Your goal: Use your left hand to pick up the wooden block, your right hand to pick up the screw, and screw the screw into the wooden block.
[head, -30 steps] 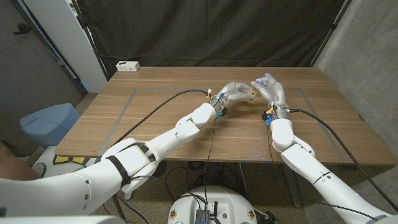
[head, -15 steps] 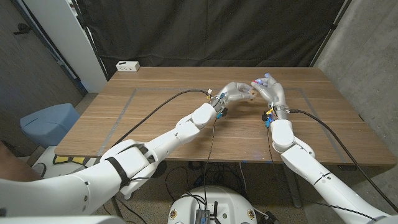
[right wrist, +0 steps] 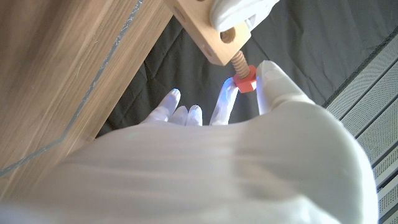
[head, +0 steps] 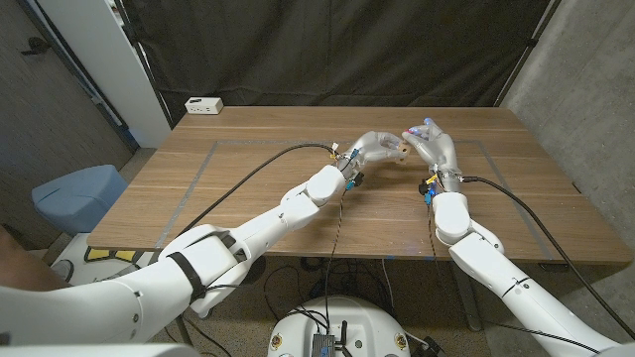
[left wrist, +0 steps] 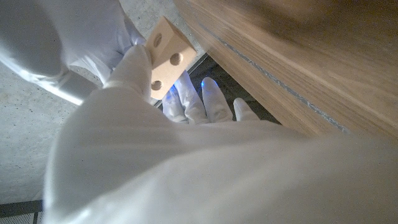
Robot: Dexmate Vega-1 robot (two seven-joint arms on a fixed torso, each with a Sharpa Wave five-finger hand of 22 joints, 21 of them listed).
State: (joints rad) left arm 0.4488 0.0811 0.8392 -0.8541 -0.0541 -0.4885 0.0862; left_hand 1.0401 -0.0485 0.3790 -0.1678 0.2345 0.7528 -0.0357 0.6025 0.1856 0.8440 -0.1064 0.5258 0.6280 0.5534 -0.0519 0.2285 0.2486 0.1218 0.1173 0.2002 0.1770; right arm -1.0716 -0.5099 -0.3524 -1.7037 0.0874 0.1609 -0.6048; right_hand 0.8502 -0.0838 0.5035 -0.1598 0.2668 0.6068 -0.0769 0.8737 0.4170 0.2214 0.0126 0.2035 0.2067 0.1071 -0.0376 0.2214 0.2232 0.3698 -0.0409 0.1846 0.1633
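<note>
Two hands meet: our left hand (head: 375, 145) grips the wooden block (right wrist: 211, 34); our right hand (head: 429, 140) pinches the screw (right wrist: 242, 78), its shaft in the block.

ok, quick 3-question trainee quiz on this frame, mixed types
1. True or false: the screw lies loose on the table.
2. Which hand holds the block? A) left hand B) right hand C) neither
3. Fill in: the screw's head is coloured ____.

Key:
1. False: the right hand pinches it, its threaded end in a hole of the block.
2. A
3. red
</note>
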